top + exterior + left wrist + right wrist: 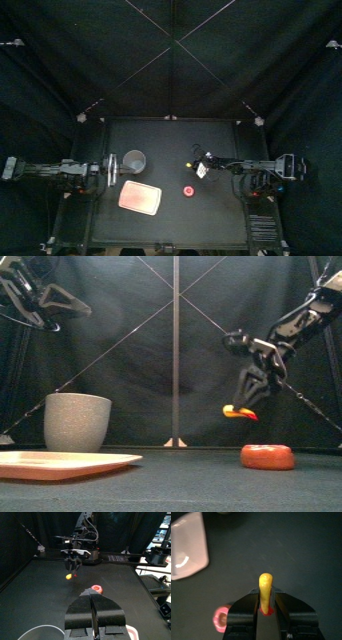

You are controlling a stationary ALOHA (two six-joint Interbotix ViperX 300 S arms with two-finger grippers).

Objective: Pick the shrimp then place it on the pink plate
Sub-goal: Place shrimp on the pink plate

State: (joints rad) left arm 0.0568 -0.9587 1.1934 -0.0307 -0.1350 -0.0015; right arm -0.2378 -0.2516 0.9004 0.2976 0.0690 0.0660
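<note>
The shrimp (239, 412), a small yellow-orange toy with a red end, hangs in the air above the table, and my right gripper (249, 403) is shut on it. In the right wrist view the shrimp (266, 591) stands out from between the jaws of the right gripper (266, 598). The pink plate (142, 198) lies flat on the table's front left part, apart from the shrimp; its corner (188, 544) shows in the right wrist view. My left gripper (93, 602) rests shut and raised at the table's left side (99, 172).
A tall grey speckled cup (78, 421) stands behind the plate on the left. A round red toy (267, 456) lies on the table just below and to the right of the held shrimp, also seen as the red toy (221, 617).
</note>
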